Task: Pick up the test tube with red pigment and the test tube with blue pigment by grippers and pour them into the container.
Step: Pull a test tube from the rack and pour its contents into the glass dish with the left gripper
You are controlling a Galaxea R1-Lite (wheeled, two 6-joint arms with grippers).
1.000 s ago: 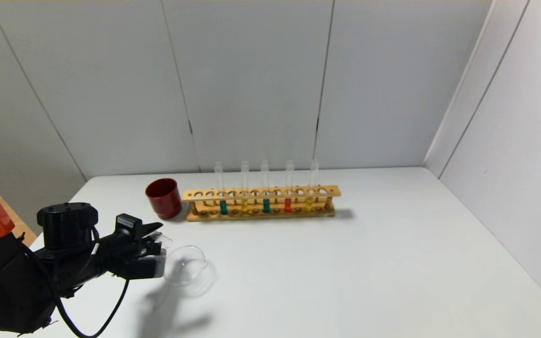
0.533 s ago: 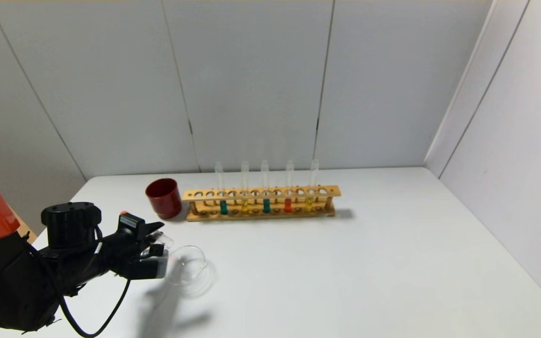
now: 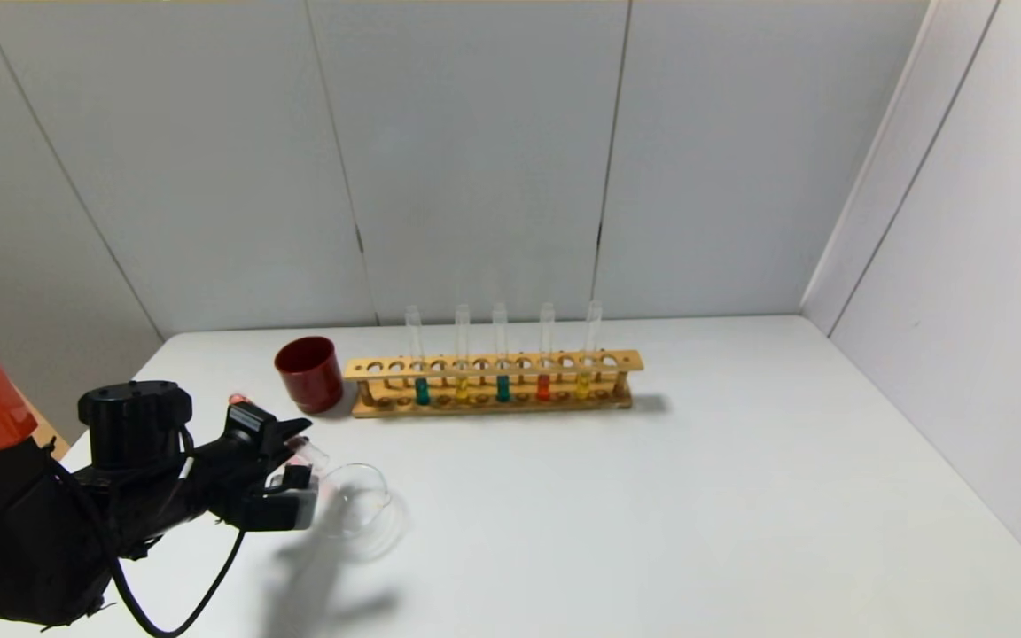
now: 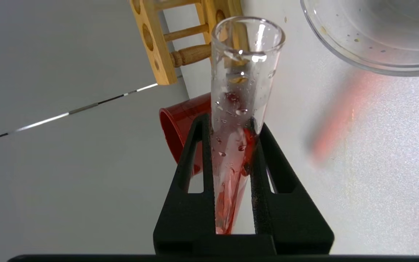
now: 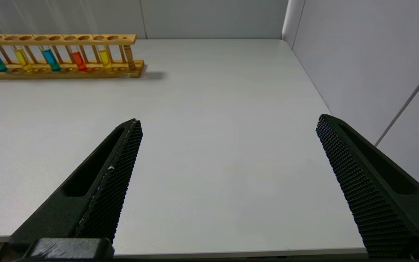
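Pale grey panelled walls (image 3: 475,159) enclose a white table (image 3: 697,496) on three sides under even light.

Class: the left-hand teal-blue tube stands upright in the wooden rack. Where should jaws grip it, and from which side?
Grip the teal-blue tube on its bare glass above the rack's top rail, coming from the robot's side, probably. It stands upright, the liquid sits low behind the rail, and only the upper stretch is exposed.

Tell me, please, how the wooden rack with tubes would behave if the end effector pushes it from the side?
The wooden rack looks rigid and would probably slide as one piece. It is long and narrow, so it may pivot. Its tall glass tubes might rattle or break.
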